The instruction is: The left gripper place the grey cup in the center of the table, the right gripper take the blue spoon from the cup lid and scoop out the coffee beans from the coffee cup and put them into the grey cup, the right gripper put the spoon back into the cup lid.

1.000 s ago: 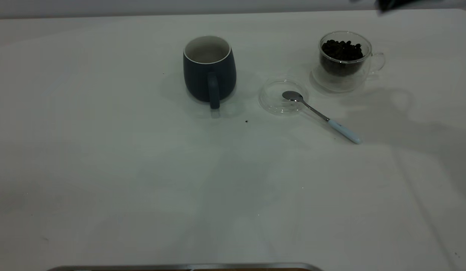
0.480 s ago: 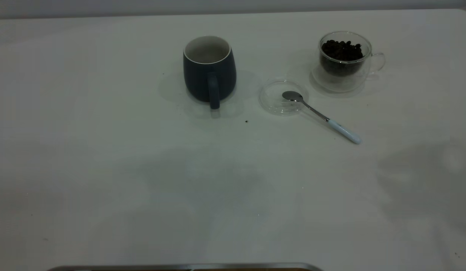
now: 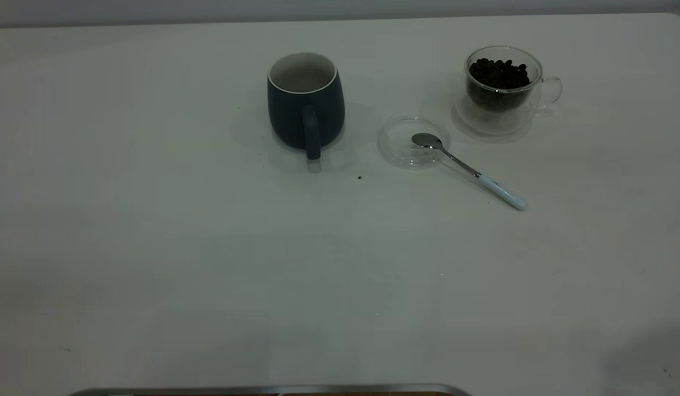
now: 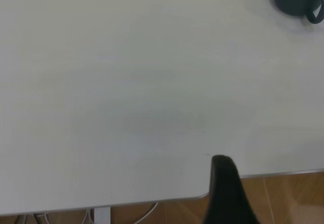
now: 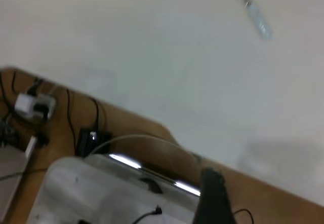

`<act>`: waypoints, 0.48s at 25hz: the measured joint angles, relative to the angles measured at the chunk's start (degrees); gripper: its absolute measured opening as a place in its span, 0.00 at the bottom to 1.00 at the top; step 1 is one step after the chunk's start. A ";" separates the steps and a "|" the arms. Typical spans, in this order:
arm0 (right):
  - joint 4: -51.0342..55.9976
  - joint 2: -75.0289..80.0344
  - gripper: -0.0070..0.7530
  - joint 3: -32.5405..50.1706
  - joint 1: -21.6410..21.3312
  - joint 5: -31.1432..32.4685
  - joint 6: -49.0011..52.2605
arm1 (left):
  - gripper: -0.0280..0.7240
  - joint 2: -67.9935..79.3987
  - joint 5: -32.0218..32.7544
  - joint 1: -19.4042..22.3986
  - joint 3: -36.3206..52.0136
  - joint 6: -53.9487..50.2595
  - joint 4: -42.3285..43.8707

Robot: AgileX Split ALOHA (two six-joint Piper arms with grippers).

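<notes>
The grey cup (image 3: 305, 103) stands mid-worktop (image 3: 208, 247); the blue spoon (image 3: 471, 171) rests on the cup lid (image 3: 400, 147), far from both jaws, whose opening cannot be told. Task looks finished.

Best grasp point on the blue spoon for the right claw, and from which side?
Probably the pale blue handle end of the blue spoon, taken from above. Its bowl rests in the cup lid and the stem slopes over the rim toward the camera and the right arm's side, so the handle lies out on the bare table, apart from the coffee cup. Close the fingers across the handle's narrow width.
</notes>
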 joint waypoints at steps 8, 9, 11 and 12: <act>-2.21 -17.36 0.79 8.42 0.00 -2.07 -1.40 | 0.74 0.00 0.00 0.00 0.00 0.00 0.00; -2.41 -19.29 0.79 9.99 0.00 -3.17 -0.51 | 0.74 0.00 0.00 0.00 0.00 0.00 0.00; -3.96 -23.86 0.79 12.83 0.00 -4.22 0.48 | 0.74 0.00 0.00 0.00 0.00 0.00 0.00; -5.35 -26.08 0.79 14.18 0.00 -3.96 0.74 | 0.74 0.00 0.00 0.00 0.00 0.00 0.00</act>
